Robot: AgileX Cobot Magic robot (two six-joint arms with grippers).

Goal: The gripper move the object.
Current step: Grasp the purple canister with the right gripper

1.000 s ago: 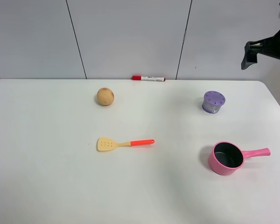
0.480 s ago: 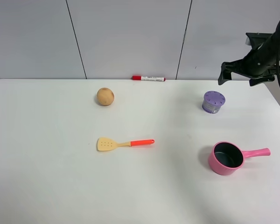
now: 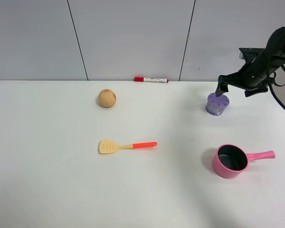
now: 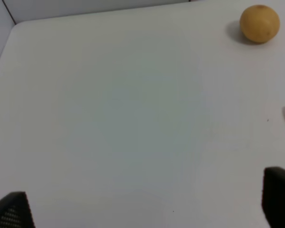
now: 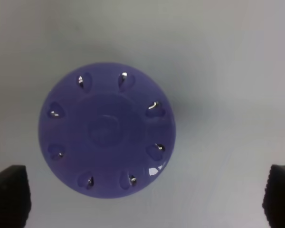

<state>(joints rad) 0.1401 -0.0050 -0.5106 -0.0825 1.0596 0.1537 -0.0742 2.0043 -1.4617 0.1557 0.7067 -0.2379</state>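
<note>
Small squat purple container (image 5: 107,130), upright on the white table (image 3: 47,180), straight below the right gripper (image 3: 222,89). Round lid, flat at the centre, ringed with small dimples, several of them catching bright glints. Purple all over the top; a greyish band round the lower wall in the high view.

Right fingers (image 5: 9,195) spread far wider than the lid, one out to each side of it, with a stretch of table between each tip and the container. No contact to be seen, nothing gripped. From the high camera, one dark fingertip just above the lid's far rim; exact height over it not to be judged.

Left gripper (image 4: 145,204) also wide open and empty, with only table between its two tips. Tan ball (image 4: 259,23) well ahead of them.

Pink pot (image 3: 232,160) on the near side of the right fingers, apart from the container. Spatula (image 3: 127,146) with a red handle, and red marker (image 3: 151,80) by the wall, both well away from the right fingers toward the left arm's side.
</note>
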